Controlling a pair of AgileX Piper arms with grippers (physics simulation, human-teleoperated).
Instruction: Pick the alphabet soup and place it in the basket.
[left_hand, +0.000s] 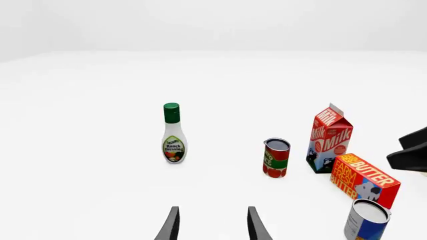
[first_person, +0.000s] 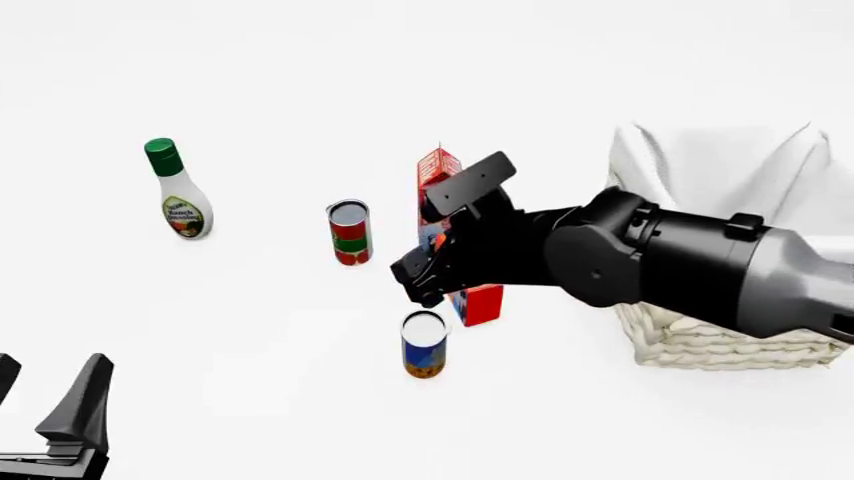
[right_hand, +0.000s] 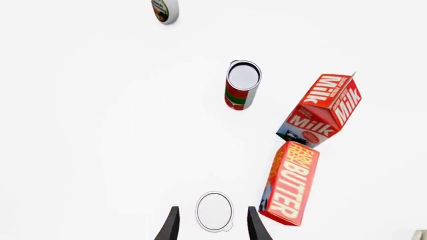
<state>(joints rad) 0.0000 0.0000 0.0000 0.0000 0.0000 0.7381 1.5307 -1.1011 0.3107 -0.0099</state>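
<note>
Hanging spread wide right above the alphabet soup (right_hand: 214, 211), the right hand (right_hand: 213, 225) is lined up so the can can be pinched.

The alphabet soup (first_person: 424, 343) stands nearest, left of the basket (first_person: 707, 340), before the butter box (first_person: 478, 303).

Everything I see is bright and evenly lit, with a flat, diffuse light whose direction I cannot tell. The white surface (first_person: 267, 400) is nearly blown out, and its far edge melts into the pale background in my left wrist view. Shadows are barely there: only faint grey smudges under the ranch dressing bottle (left_hand: 173, 134) and the alphabet soup (first_person: 424, 344). All three views stay sharp, labels legible, with no blur or edge distortion.
</note>
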